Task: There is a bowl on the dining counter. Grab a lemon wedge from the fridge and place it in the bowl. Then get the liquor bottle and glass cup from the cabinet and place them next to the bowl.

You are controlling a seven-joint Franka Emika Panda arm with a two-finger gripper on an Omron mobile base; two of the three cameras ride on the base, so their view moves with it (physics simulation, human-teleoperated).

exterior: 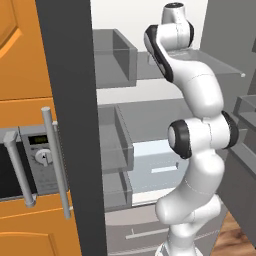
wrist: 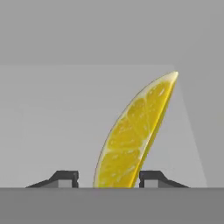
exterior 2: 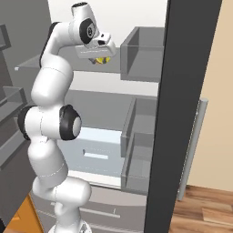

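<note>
Broadly, the open fridge (exterior: 150,130) takes up the middle of both base views, its grey interior stacked with shelves and bins. Its dark door edge (exterior 2: 179,113) runs top to bottom through the right half of the right base view, with a grey bar handle (exterior 2: 193,150) beside it. At the left of the left base view sit orange cabinets (exterior: 22,50) and a microwave (exterior: 25,167) behind a second long handle. The white arm (exterior: 200,145) climbs through the frame and bends over toward the upper shelf (exterior: 220,62). At the top of the right base view the end effector (exterior 2: 101,58) sits at that shelf, with a bit of yellow showing under it. In the hand view the lemon wedge (wrist: 133,140) stands upright on the grey shelf surface, leaning to the upper right, between the two dark fingertips (wrist: 65,178). The fingers stand close on either side of the wedge; whether they already press it cannot be told.
</note>
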